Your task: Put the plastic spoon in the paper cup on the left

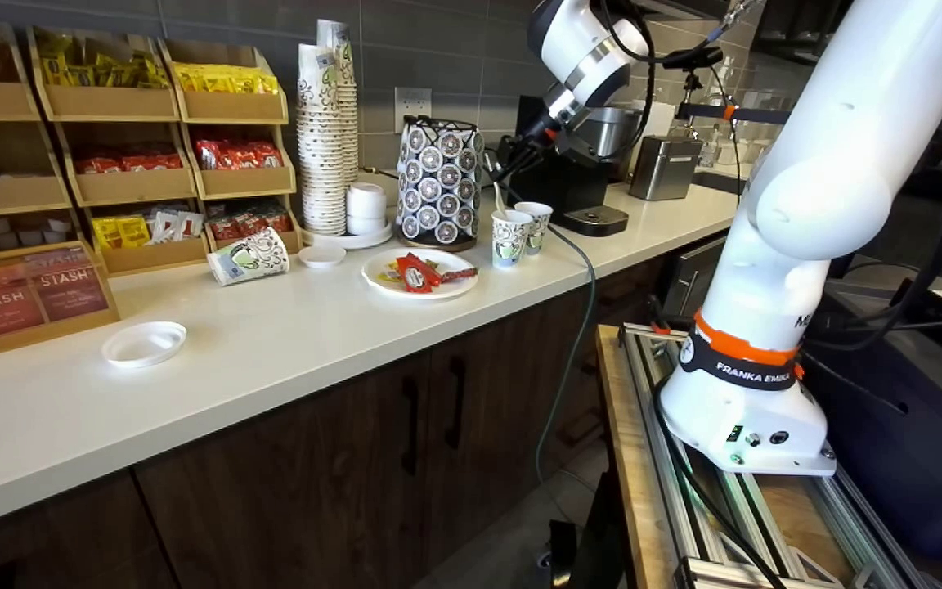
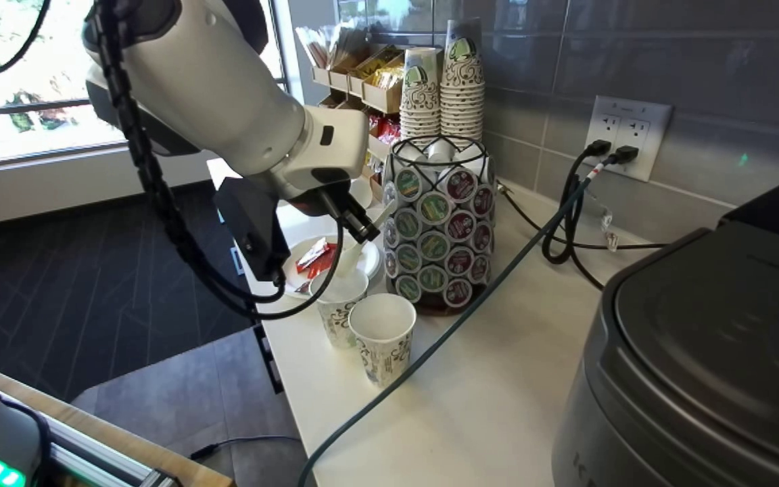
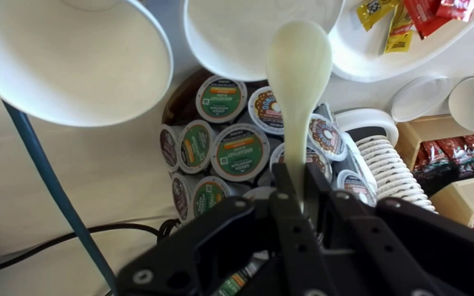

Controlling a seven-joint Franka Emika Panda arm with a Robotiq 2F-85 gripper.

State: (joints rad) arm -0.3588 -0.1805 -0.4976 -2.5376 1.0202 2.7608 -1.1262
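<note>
Gripper [image 3: 298,172]: grasping the plastic spoon [image 3: 300,65] by its handle, the bowl end free.
Spoon position: bowl at the mouth of the left paper cup [image 1: 509,244], the one nearer the plate [image 3: 358,61]; whether it dips below the rim, I cannot tell.
Right paper cup [image 1: 538,233]: upright on the tabletop [image 1: 275,352], just beside the left one.
Plate contents: red and yellow packets [image 1: 418,274], their print too small to read.
Green coffee pods [image 3: 240,153]: "Green Mountain Breakfast Blend", upside down in the wrist view.
Brown-labelled pods [image 3: 270,110]: "Donut" is legible.
Dark red panels [image 1: 5,315]: "STASH" on each, smaller lines below too blurred.
Robot base [image 1: 745,417]: "FRANKA EMIKA" on a black band [image 1: 741,366].
Dark appliance [image 2: 721,345]: a "K" low on its side in an exterior view, the rest unreadable.
</note>
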